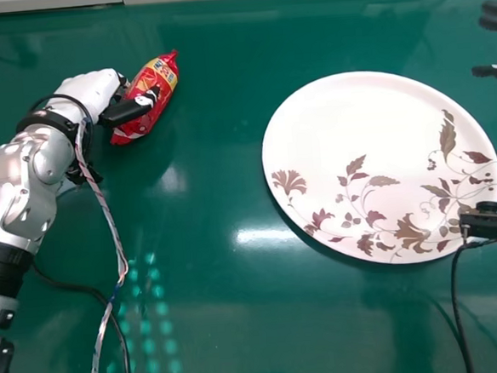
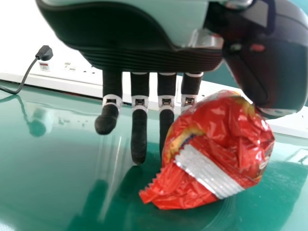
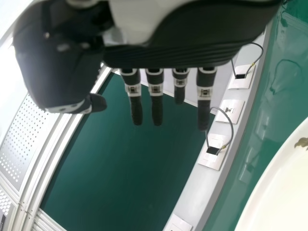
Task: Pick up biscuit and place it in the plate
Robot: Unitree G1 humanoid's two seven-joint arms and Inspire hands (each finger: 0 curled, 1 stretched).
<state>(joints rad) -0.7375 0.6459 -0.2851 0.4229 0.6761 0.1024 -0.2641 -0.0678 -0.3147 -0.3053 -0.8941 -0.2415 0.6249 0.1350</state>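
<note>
In the head view, the biscuit [image 1: 162, 76] lies slanted in its red wrapper on the green bench [image 1: 216, 325], well apart from the plate [image 1: 347, 128], on the plate's left side. The left hand [image 1: 125, 110] is at the biscuit, its thumb across the wrapper. The right hand [image 1: 496, 22] is at the view's right edge, beyond the plate's far right side. In the left wrist view, the left hand's fingers [image 2: 139, 134] are partly closed, with the biscuit between them and the thumb. In the right wrist view, the right hand's fingers are straight, holding nothing, near wall sockets [image 3: 230, 110].
</note>
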